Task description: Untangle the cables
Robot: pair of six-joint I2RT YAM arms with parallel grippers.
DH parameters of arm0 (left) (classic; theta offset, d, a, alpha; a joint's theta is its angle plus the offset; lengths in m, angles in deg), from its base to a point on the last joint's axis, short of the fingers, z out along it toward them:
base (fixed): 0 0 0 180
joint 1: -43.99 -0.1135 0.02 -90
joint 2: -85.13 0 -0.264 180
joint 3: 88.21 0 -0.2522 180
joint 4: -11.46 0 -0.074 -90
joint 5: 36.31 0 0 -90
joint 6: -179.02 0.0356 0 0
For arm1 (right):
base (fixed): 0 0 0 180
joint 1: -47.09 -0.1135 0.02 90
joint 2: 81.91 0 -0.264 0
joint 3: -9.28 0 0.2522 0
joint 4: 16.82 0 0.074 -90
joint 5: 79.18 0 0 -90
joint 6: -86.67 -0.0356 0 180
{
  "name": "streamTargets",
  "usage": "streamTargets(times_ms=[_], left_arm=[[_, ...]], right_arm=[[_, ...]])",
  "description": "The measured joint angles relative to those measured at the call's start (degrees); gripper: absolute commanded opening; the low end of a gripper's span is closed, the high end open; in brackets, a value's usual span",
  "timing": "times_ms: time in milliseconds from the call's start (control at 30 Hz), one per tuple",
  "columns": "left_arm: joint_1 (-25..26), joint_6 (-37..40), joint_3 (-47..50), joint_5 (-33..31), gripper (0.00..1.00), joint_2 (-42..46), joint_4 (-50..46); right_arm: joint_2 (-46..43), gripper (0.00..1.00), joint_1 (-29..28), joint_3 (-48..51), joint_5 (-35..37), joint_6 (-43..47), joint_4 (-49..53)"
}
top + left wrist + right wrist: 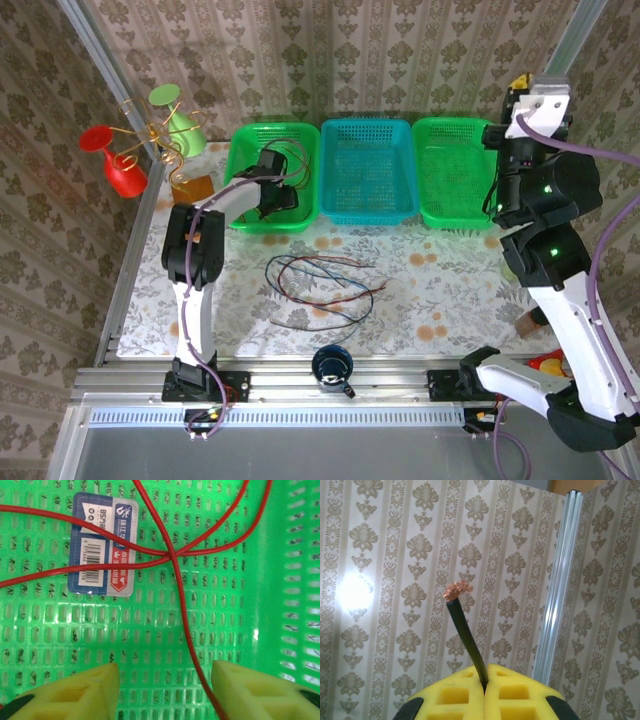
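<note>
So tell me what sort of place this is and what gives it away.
Most likely a robotics lab test cell, not a real home: the left arm and right arm are bolted to an aluminium frame, the walls are wallpaper panels, and plastic baskets line the back.

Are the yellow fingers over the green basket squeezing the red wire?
No, the left gripper is open; the red cable runs free past its parted fingers.

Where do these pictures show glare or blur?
Right wrist view: a white glare patch washes out the wallpaper; the dark cable with its copper tip is sharp. Left wrist view: the yellow fingers look soft, the red cable and green basket crisp. Top view: even light, faint shadows.
</note>
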Motion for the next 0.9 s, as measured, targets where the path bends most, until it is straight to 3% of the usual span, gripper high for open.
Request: streamTargets(times_ms=[600,900], left_arm=[[7.6,12.1,-11.7,-13.8,0.70,15.8,-3.2],[7.7,14.3,-8.2,-15.3,0.72,23.0,-2.7]], right_arm=[[19.6,0.00,12.0,-15.0,-9.2,-6.0,0.4],[27.5,0.00,16.0,-15.6,-9.7,-8.6,-0.6]])
